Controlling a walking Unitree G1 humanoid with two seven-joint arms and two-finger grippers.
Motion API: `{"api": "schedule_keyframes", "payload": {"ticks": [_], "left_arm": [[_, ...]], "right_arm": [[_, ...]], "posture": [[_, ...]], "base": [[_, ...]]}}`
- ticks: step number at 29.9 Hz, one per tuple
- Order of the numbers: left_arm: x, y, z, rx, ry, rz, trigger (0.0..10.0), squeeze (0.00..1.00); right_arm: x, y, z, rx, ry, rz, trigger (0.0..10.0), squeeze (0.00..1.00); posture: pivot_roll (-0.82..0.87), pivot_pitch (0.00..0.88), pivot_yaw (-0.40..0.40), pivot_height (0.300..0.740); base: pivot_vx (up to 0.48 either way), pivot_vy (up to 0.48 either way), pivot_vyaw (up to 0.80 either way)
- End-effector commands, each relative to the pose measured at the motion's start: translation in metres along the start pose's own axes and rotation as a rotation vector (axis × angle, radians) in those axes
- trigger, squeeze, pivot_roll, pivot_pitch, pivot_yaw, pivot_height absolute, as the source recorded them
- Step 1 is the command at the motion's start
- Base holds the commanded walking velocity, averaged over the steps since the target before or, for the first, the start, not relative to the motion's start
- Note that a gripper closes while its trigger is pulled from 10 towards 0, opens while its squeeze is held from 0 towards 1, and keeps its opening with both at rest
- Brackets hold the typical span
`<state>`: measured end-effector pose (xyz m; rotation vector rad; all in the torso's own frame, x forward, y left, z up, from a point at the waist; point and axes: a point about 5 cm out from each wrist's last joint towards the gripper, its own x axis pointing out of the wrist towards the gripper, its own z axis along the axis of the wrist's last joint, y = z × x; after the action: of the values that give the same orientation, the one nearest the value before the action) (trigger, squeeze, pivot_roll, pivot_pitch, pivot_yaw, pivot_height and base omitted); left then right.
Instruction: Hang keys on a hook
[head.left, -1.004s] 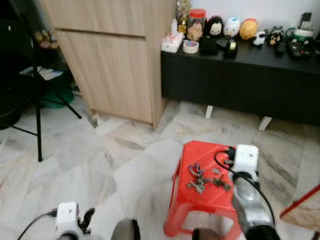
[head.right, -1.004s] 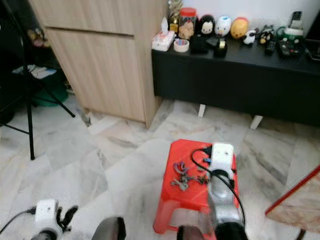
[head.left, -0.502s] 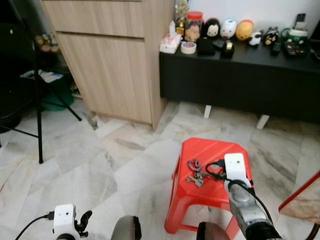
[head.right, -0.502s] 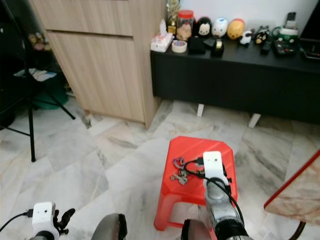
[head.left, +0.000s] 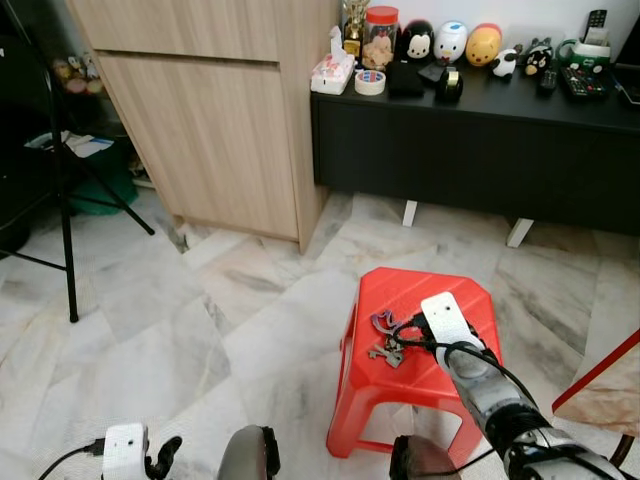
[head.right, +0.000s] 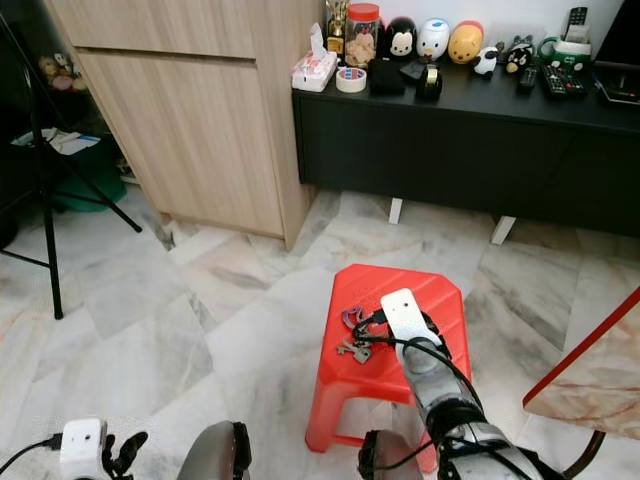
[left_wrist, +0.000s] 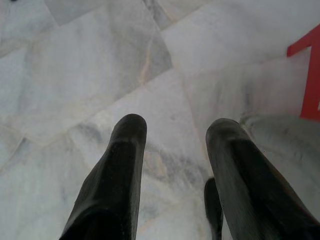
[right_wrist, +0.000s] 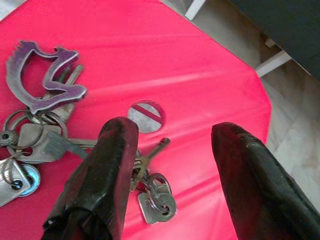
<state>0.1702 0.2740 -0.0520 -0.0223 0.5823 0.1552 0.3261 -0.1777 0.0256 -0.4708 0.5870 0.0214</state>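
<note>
A bunch of keys (head.left: 384, 339) with a purple horse-shaped clip (right_wrist: 44, 76) lies on a red plastic stool (head.left: 421, 288). In the right wrist view a smaller set of keys (right_wrist: 155, 200) lies by the stool's centre hole. My right gripper (right_wrist: 170, 134) hovers open just above the stool top, its fingers (right_wrist: 109, 165) straddling the smaller keys, with the purple-clip bunch off to one side. My left gripper (left_wrist: 172, 131) hangs low and open over the marble floor, holding nothing.
A tall wooden cabinet (head.left: 215, 110) stands at the back left, with a black low sideboard (head.left: 470, 140) carrying jars and toys beside it. A black tripod leg (head.left: 64, 205) stands at left. A marble tabletop corner with a red edge (head.left: 608, 382) juts in at right.
The camera has shifted slightly. My right gripper has moved left across the stool top, closer to the keys. The keys lie where they were.
</note>
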Motion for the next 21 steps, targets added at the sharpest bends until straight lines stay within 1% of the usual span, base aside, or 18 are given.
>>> {"api": "schedule_keyframes", "payload": {"ticks": [1,3,8,11,20,21], "left_arm": [[-0.003,0.004,-0.002,0.015,-0.006,-0.001,10.0,0.0],[-0.006,0.006,-0.004,0.018,-0.005,-0.001,10.0,0.0],[-0.01,0.01,-0.007,0.025,-0.003,0.001,10.0,0.0],[-0.012,0.012,-0.009,0.032,0.002,0.001,10.0,0.0],[-0.017,0.018,-0.012,0.044,0.008,-0.003,10.0,0.0],[-0.017,0.018,-0.012,0.05,0.01,-0.005,10.0,0.0]], "right_arm": [[0.0,0.001,-0.004,-0.009,0.024,0.007,10.0,0.0],[0.0,0.001,-0.009,-0.002,0.054,0.007,10.0,0.0],[0.0,0.001,-0.014,0.024,0.071,0.009,10.0,0.0],[0.0,0.001,-0.015,0.041,0.081,0.01,10.0,0.0],[0.0,0.0,-0.016,0.051,0.091,0.016,10.0,0.0],[0.0,0.0,-0.017,0.067,0.093,0.021,10.0,0.0]], "posture": [[0.12,0.16,0.009,0.604],[0.12,0.166,0.01,0.604],[0.13,0.181,0.014,0.604],[0.13,0.188,0.018,0.604],[0.15,0.202,0.025,0.604],[0.15,0.204,0.027,0.604]], "base": [[0.0,0.0,0.0],[0.0,0.0,0.0],[0.0,0.0,0.0],[0.0,0.0,0.0],[0.0,0.0,0.0],[0.0,0.0,0.0]]}}
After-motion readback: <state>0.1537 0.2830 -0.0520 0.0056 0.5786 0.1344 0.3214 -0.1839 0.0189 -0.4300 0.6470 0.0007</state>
